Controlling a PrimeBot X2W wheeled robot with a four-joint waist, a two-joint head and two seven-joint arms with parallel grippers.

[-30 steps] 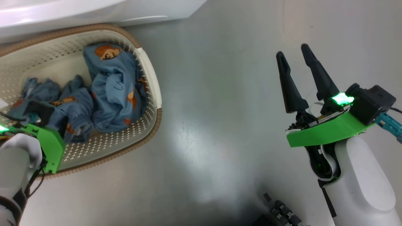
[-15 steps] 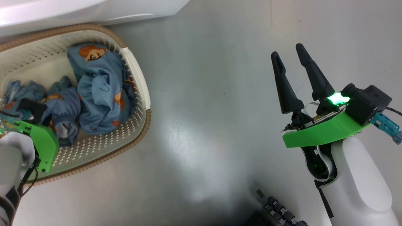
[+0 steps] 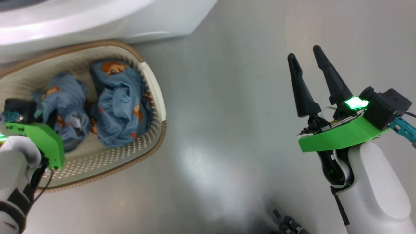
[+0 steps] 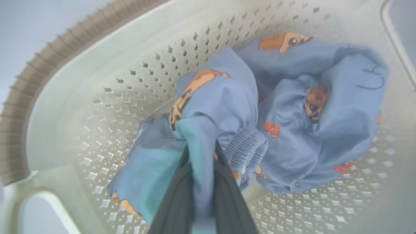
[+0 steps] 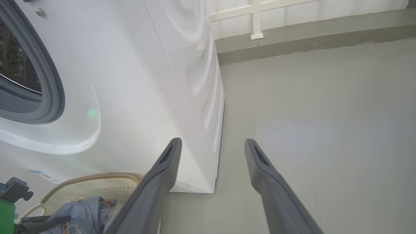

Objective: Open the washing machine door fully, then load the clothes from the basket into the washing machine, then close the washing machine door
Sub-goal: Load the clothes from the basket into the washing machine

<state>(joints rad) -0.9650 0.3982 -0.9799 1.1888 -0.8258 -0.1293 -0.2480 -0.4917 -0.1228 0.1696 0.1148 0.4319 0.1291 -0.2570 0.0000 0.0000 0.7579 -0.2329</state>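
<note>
1. Where the grey floor [image 3: 227,113] meets the white washing machine [image 3: 97,19] at the far left, the basket [image 3: 156,94] stands just beside the machine's front. It is cream and perforated, with a brown rim.
2. Clothes [image 3: 120,100]: light blue, printed with orange and brown figures, crumpled in two heaps inside the basket. The right heap lies against the basket's right wall.
3. Left gripper [image 4: 201,148]: reaching down into the left part of the basket, its two dark fingers closed on a fold of the left heap. Cloth fills the gap between them.
4. Right gripper [image 3: 304,53]: at the right, over bare floor, well apart from the basket. Fingers spread, holding nothing.
5. Machine opening: grey rubber gasket [image 5: 52,81] at the far left of the right wrist view, with the dark drum [image 5: 16,65] behind it.
</note>
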